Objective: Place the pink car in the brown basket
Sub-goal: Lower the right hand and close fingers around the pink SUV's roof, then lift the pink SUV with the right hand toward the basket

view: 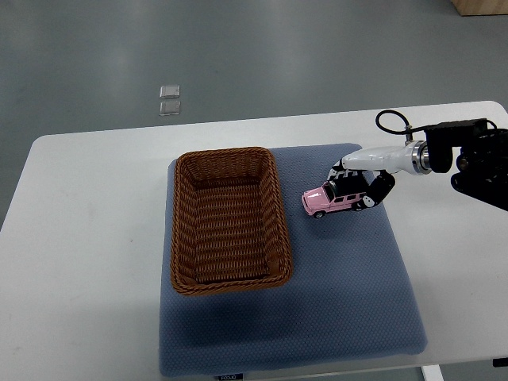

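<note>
A white table with rounded corners is taking up most of the top view, and a blue-grey padded mat with a fine dotted weave is lying on it. On the mat's left part a brown basket is sitting: a rectangular wicker tray with tightly woven walls flaring outward, a ribbed flat floor, and nothing lying inside it. It is standing just to the left of the fingers, apart from them.

The pink car is sitting just right of the basket's upper right wall, not touching the rim. It is a small boxy off-road model with a glossy pale pink body, a dark roof and windows, black tyres with light hubs, and its nose pointing toward the basket. Whether its wheels are resting on the mat or hanging just above it cannot be told.

The right hand is reaching in from the right edge, its smooth white shell on top and black jointed fingers curling down around the car's rear half, gripping it from above and behind. Behind the hand a silver wrist ring, a looping black cable and a bulky black forearm are extending right.

Well beyond the fingers, up on the grey floor, two small clear square tiles are lying.
</note>
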